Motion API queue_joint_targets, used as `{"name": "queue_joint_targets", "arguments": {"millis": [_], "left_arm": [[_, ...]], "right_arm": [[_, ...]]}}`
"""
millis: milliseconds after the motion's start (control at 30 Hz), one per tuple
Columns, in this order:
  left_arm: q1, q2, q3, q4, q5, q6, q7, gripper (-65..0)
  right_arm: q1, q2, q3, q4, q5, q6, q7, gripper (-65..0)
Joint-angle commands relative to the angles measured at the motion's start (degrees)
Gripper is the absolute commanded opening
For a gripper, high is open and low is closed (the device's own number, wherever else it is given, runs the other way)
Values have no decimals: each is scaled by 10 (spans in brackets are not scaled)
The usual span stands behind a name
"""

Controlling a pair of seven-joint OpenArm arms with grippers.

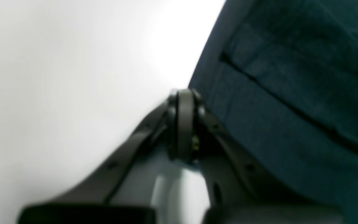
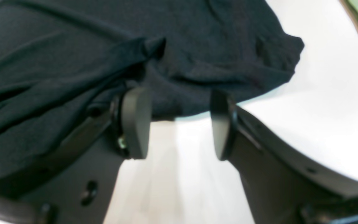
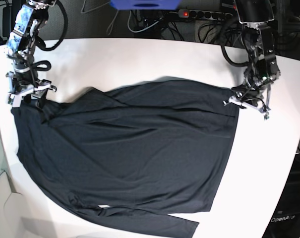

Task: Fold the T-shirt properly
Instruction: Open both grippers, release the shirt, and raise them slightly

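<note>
The dark T-shirt (image 3: 130, 148) lies spread flat on the white table (image 3: 140, 54), with one sleeve folded along the near edge. My left gripper (image 1: 183, 93) is shut, its tips pressed together right at the shirt's edge (image 1: 275, 93). Whether fabric is pinched between them does not show. In the base view this gripper (image 3: 245, 101) sits at the shirt's far right corner. My right gripper (image 2: 179, 104) is open, its two pads (image 2: 135, 121) hovering above the shirt's edge with nothing between them. It stands at the shirt's far left corner (image 3: 27, 95).
Cables and a power strip (image 3: 204, 14) run behind the table's back edge, beside a blue object (image 3: 145, 4). The table's curved right edge (image 3: 288, 168) drops off near the left arm. A light box (image 3: 11, 213) sits off the near left corner.
</note>
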Motion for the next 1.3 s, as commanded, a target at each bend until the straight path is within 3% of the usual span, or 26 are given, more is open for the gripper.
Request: {"name": "queue_joint_targets", "arguments": {"millis": [0,133,500,733,1033,1267], "left_arm": [[28,10,7,6,-3,-2,95,-650],[41,15,4,77,-3,-35,99,-650],[49,12,3,108,-2,-33,100,-650],[44,8,-39,108,-2,-38,100,-650],[-2,-7,-44,101,-2,-38,101,-650],[-41,-6,-44,109,1,-38,160,-650]], "right_arm": [[2,7,2,8,5,3,13,-329],[-6,7,1,8,5,3,15,-329],[-20,6,2,12,5,3,15,-329],[-21,8,2,11,5,3,15,-326],[-27,10,2,7,4,3,15,-324],[-4,6,3,2,4,0,11,-324]]}}
